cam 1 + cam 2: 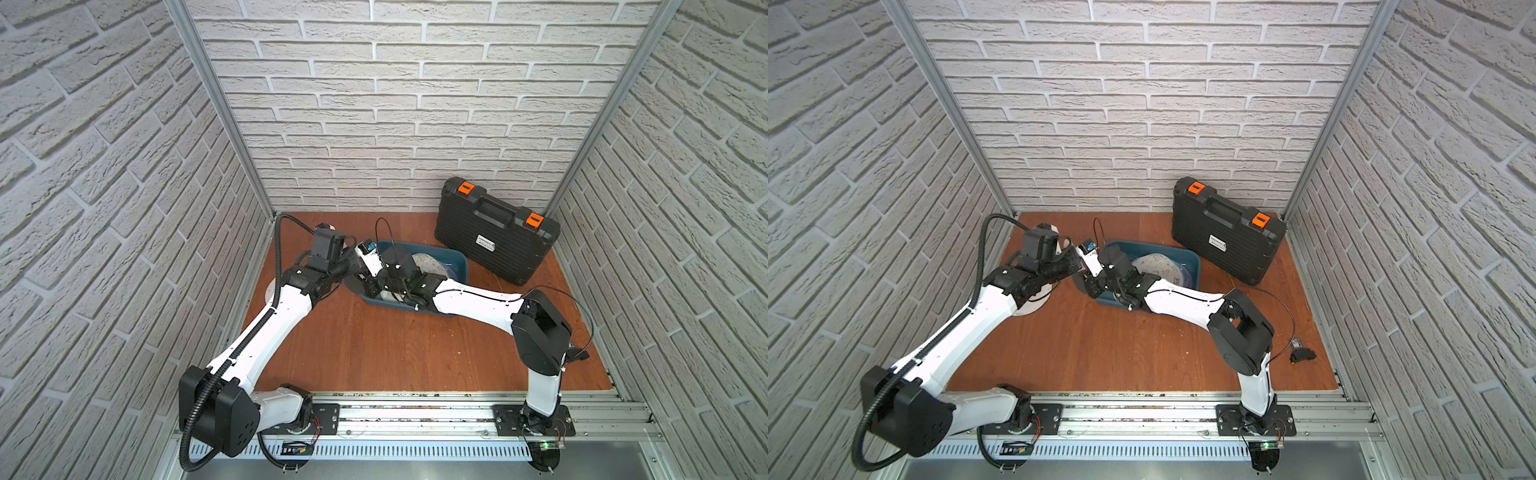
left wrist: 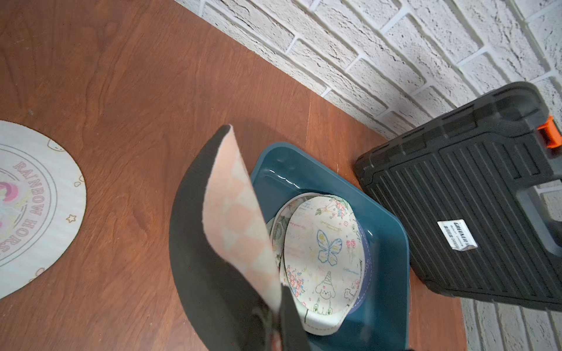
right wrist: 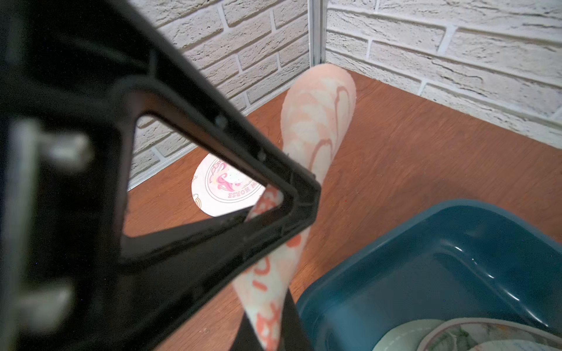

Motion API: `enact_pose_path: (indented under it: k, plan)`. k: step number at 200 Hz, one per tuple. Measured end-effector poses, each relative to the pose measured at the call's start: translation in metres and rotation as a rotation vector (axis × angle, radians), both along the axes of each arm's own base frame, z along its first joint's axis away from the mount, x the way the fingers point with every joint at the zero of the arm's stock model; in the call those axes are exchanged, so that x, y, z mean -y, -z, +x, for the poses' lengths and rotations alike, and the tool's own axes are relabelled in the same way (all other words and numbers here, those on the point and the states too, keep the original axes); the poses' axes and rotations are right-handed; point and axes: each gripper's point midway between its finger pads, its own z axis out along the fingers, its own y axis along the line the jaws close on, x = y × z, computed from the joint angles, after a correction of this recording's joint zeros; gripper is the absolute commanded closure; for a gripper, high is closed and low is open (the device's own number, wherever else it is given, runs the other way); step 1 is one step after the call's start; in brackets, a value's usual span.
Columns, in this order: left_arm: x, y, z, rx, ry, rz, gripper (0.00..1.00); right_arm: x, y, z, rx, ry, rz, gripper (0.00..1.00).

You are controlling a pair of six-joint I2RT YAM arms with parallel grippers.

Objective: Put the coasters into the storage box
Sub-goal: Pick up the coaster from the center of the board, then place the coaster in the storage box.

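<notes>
Left wrist view: my left gripper (image 2: 281,307) is pressed together on the rim of the peach coaster (image 2: 237,212). The disc stands on edge and curled, with its black underside turned toward the open table (image 2: 127,100). Just beyond it sits the storage box (image 2: 392,237), teal, with several coasters overlapped inside. The butterfly coaster (image 2: 325,252) lies on top. The black case (image 2: 471,212) stands just past the box, near the brick wall. My other arm is outside this picture.

Right wrist view: my right gripper (image 3: 292,209) is closed too. The same peach coaster (image 3: 319,115) runs between my fingers with its printed face toward the lens, so both arms pinch the one disc. One finger (image 3: 194,121) fills the near frame, blurred. Through its triangular opening I see the Rainbow Horse coaster (image 3: 219,188) flat on the table, apart from the box (image 3: 456,258). Only a strip of the box's contents shows here, and the case falls outside.

Top views: both wrists meet over the end of the box (image 1: 453,259) nearest my left arm. My own wrists hide the fingertips. In a top view the coaster's dark underside (image 1: 353,284) pokes out between the arms. My left forearm covers most of the Rainbow Horse coaster, leaving a pale sliver (image 1: 1027,309). The whole case (image 1: 1225,232) shows only from up here.
</notes>
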Motion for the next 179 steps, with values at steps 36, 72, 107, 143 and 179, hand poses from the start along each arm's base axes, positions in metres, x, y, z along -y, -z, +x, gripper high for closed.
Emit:
enact_pose_path:
  k: [36,72,107,143,179]
  plan:
    - [-0.001,0.006,-0.003,-0.01,-0.002,0.009,0.67,0.011,0.008,0.002,0.006,0.066,-0.043,0.94]
    - [-0.012,-0.005,-0.009,0.033,-0.033,0.027,0.07,0.04,0.013,0.007,0.02,0.17,-0.104,0.94]
    - [-0.02,-0.013,-0.015,0.066,-0.059,0.04,0.02,0.069,-0.001,0.012,0.044,0.267,-0.151,0.94]
    - [-0.027,-0.003,-0.019,0.053,-0.075,0.067,0.02,0.107,-0.026,0.016,0.084,0.376,-0.185,0.94]
    - [-0.033,0.005,-0.02,0.045,-0.096,0.099,0.02,0.157,-0.042,0.022,0.114,0.502,-0.24,0.94]
